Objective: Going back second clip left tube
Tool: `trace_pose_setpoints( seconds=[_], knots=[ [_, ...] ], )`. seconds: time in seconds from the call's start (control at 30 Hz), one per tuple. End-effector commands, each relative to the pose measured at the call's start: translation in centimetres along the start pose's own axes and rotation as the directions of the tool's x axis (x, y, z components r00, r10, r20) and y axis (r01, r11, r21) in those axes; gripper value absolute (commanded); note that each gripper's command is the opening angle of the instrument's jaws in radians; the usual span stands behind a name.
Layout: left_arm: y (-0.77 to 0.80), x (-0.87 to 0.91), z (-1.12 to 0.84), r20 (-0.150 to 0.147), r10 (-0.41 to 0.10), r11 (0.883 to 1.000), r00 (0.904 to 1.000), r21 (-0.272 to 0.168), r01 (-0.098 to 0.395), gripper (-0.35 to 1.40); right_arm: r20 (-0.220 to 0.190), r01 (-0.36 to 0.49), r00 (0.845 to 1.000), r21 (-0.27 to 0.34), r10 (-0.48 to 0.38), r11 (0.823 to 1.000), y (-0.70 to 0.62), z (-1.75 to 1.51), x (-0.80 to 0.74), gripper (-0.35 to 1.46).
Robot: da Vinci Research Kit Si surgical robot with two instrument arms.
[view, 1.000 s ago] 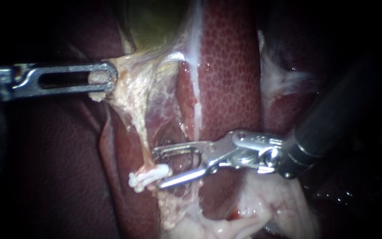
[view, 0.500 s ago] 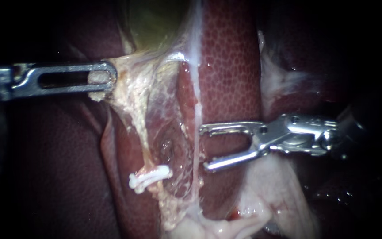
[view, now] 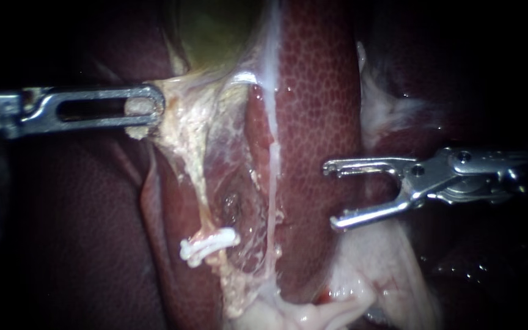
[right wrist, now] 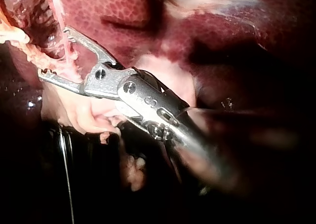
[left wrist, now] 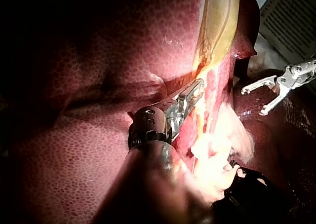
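Note:
A white clip (view: 208, 244) sits across the lower end of the left tube (view: 201, 189), a pale strand running down from the gallbladder (view: 215, 30). A thinner whitish strand, the right tube (view: 273, 183), hangs beside it. My left instrument (view: 145, 110) is shut on pale tissue below the gallbladder and holds it stretched to the left; it also shows in the left wrist view (left wrist: 190, 98). My right instrument (view: 331, 195) stands open and empty over the liver, well to the right of the clip. It appears again from the right wrist (right wrist: 53, 52) and beyond the left instrument (left wrist: 253, 101).
Dark red liver (view: 319, 91) fills the middle and left. Pale fatty tissue (view: 368, 275) lies below my right instrument, and more whitish tissue (view: 380, 104) above it. The edges are dark.
My right instrument has drawn back to the right, away from the clip, with its jaws open and empty. The clip stays on the left tube. The left instrument has held still.

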Motion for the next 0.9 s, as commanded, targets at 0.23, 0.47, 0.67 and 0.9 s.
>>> trace_pose_setpoints(
  seconds=[0.23,0.47,0.67,0.9],
  knots=[
    [0.21,0.12,0.36,-0.001,0.012,1.0,0.9999,-0.02,-0.012,-0.35,0.0,0.0,1.0,0.0,0.0,1.0,0.01,0.01,-0.01,0.6],
    [0.36,0.32,0.78,-0.039,0.033,0.999,0.9987,-0.022,-0.034,-0.35,0.0,-0.001,1.0,-0.001,0.001,1.0,0.01,0.01,-0.01,0.6],
    [0.34,0.39,0.9,-0.05,0.031,0.999,0.9983,-0.024,-0.032,-0.35,-0.001,-0.003,1.0,-0.002,0.003,1.0,0.01,0.02,0.0,0.6],
    [0.33,0.4,0.9,-0.051,0.031,0.999,0.9982,-0.022,-0.032,-0.35,-0.003,-0.01,1.0,-0.003,0.01,1.0,0.01,0.01,0.05,0.6]
  ],
)
